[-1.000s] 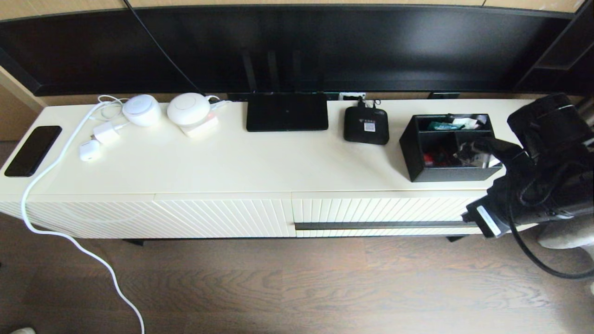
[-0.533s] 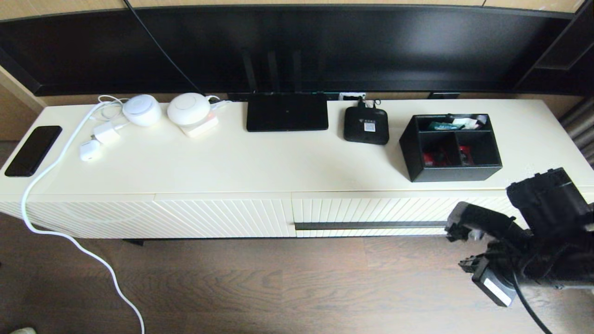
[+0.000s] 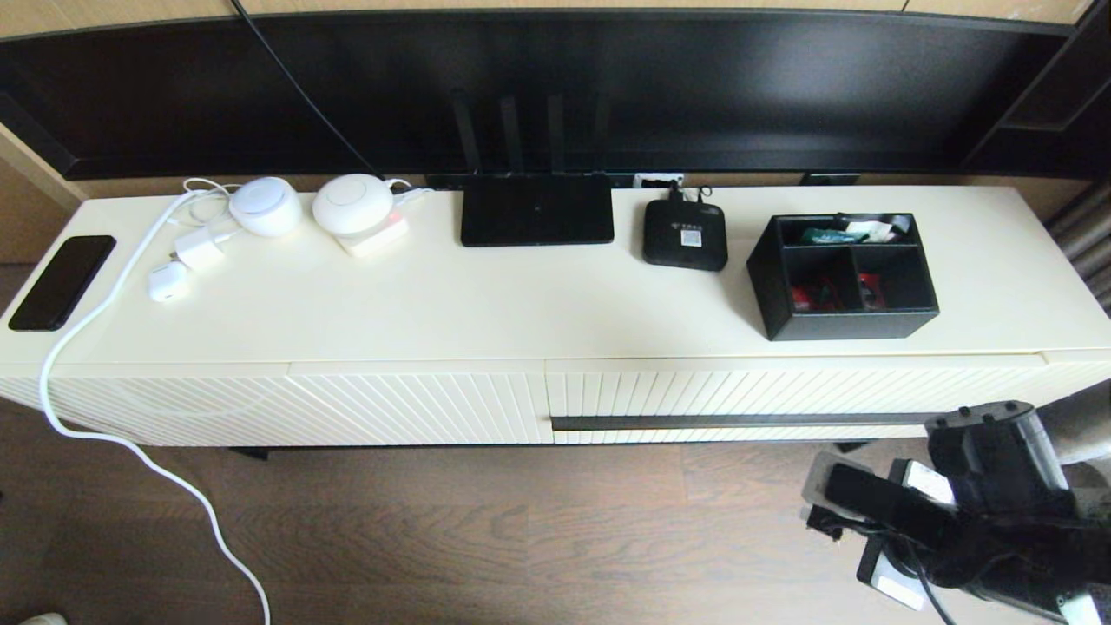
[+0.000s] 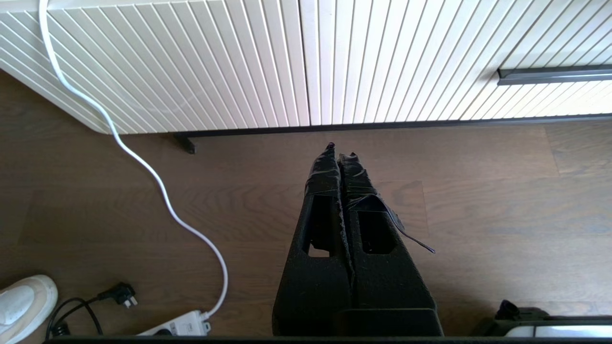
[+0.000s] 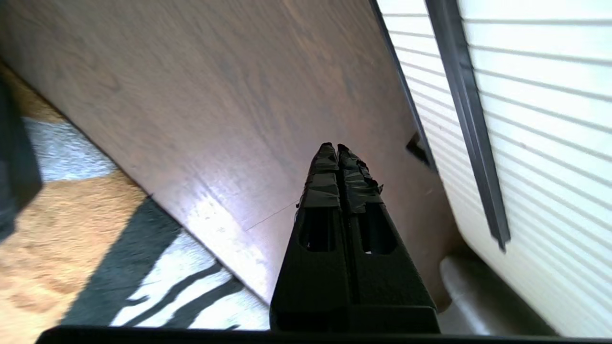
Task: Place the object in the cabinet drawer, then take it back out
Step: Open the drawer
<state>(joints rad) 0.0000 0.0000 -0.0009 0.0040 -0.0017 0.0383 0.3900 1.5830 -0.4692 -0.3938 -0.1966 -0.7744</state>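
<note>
Right gripper [image 5: 334,148] hung clenched and empty below the closed drawer [image 3: 781,395], box [image 3: 842,273] resting on top, the arm still moving.

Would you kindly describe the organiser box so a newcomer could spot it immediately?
On the long cream cabinet top, look toward the right end, above the drawer's handle bar. The organiser box stands there: unlike the flat black device beside it, it is open-topped, with three compartments.

You had the black organiser box [image 3: 842,276] standing upright on the cabinet top, right of centre, red packets inside. Below it, the ribbed cream drawer [image 3: 720,395] sat closed.
</note>
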